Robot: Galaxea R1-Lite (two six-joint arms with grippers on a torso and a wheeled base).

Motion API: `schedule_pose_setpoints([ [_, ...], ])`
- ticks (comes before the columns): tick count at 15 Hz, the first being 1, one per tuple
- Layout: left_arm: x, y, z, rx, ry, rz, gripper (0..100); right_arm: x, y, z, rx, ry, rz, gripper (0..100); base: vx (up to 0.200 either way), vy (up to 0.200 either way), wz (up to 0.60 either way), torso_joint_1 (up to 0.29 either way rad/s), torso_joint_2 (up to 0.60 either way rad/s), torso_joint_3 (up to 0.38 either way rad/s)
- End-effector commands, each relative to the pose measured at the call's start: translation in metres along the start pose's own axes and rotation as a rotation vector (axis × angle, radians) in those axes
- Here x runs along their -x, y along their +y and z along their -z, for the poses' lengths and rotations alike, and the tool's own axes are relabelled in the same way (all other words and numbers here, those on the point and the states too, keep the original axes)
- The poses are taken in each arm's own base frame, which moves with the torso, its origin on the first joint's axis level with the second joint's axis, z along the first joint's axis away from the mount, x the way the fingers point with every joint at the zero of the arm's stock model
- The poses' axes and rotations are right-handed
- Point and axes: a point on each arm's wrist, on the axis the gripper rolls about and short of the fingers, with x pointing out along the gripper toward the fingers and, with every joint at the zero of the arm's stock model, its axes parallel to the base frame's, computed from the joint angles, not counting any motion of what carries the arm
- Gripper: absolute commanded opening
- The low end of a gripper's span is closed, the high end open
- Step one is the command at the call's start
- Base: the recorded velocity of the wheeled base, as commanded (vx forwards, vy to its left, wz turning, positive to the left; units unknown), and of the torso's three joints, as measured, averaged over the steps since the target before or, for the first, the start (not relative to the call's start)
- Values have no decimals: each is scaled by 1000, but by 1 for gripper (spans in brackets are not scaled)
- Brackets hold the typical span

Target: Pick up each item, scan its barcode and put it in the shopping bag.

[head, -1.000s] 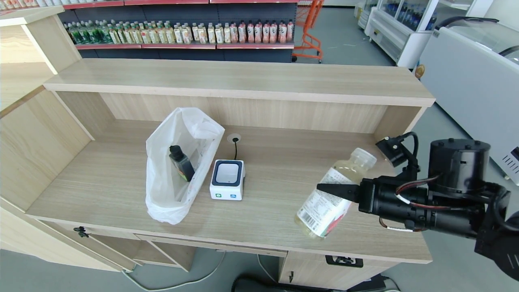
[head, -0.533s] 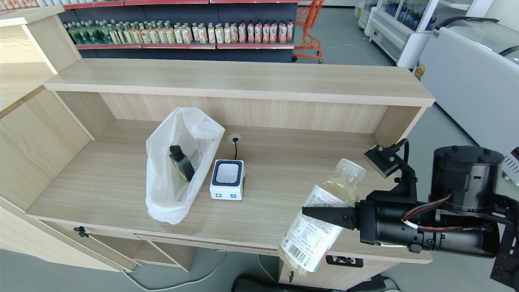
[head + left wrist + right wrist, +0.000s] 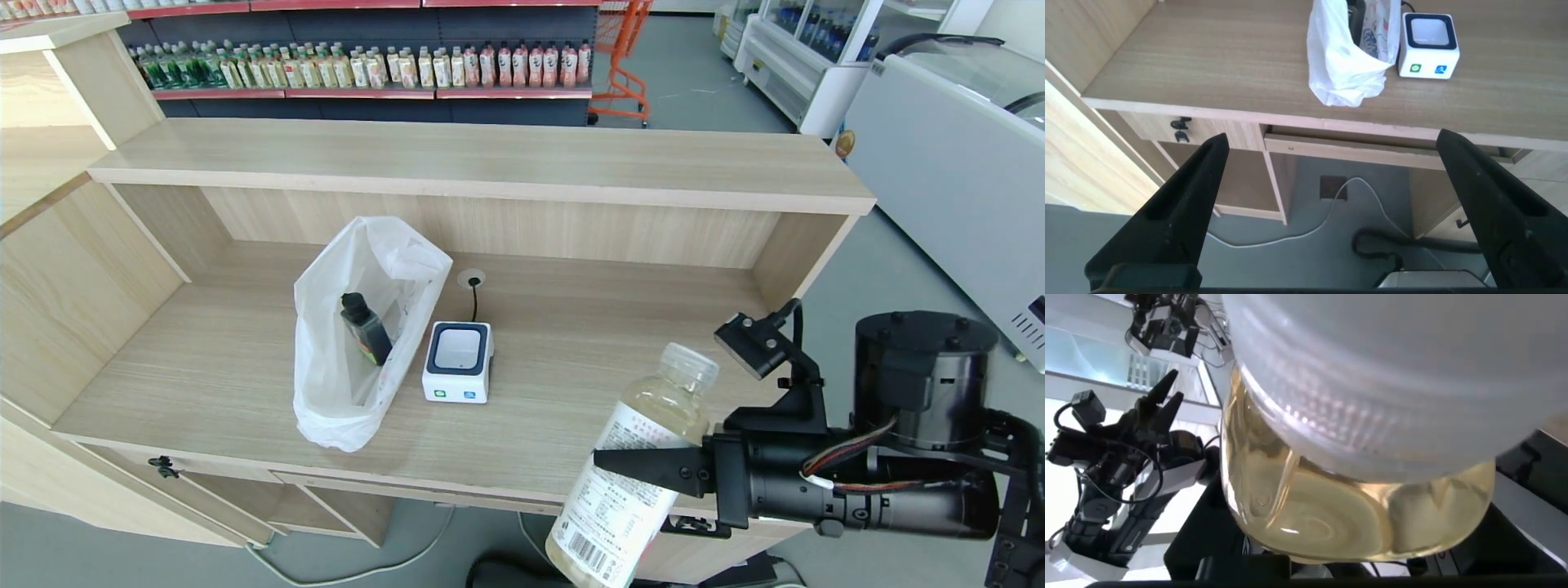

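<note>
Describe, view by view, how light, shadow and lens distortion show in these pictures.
Head view: even light, faint shadows under the bag; the counter's straight edges bow slightly, wide-lens distortion. Left wrist view: the scanner's window reflects pale light. Right wrist view: the bottle, close to the lens, is backlit, its yellow liquid glowing.

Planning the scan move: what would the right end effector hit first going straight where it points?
Probably the shopping bag: the right end effector, shut on the bottle, points along the near edge of the counter. Depth is unclear, so it may pass in front.
</note>
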Motion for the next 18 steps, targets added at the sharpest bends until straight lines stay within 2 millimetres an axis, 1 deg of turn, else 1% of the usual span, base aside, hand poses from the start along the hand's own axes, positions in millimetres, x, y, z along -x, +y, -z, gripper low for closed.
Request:
schedule_pose_setpoints([
  [1, 0, 0, 0, 1, 0, 0, 100, -2, 3, 1, 7, 8, -14, 0, 0, 0, 0, 0, 0, 0],
  [3, 0, 0, 0, -1, 0, -1, 100, -2, 5, 0, 23, -2, -34, 0, 0, 0, 0, 0, 0, 0],
  [5, 0, 0, 0, -1, 0, -1, 100, -5, 7, -5, 71, -30, -106, 0, 0, 0, 0, 0, 0, 0],
  [7, 0, 0, 0, -1, 0, -1, 100, -10, 2, -3, 164, -21, -112, 0, 0, 0, 0, 0, 0, 0],
  [8, 0, 0, 0, -1, 0, 0, 100, -11, 0, -1, 176, -12, -110, 0, 0, 0, 0, 0, 0, 0],
  [18, 0, 0, 0, 1, 0, -1, 100, -14, -1, 0, 215, -5, -111, 0, 0, 0, 0, 0, 0, 0],
])
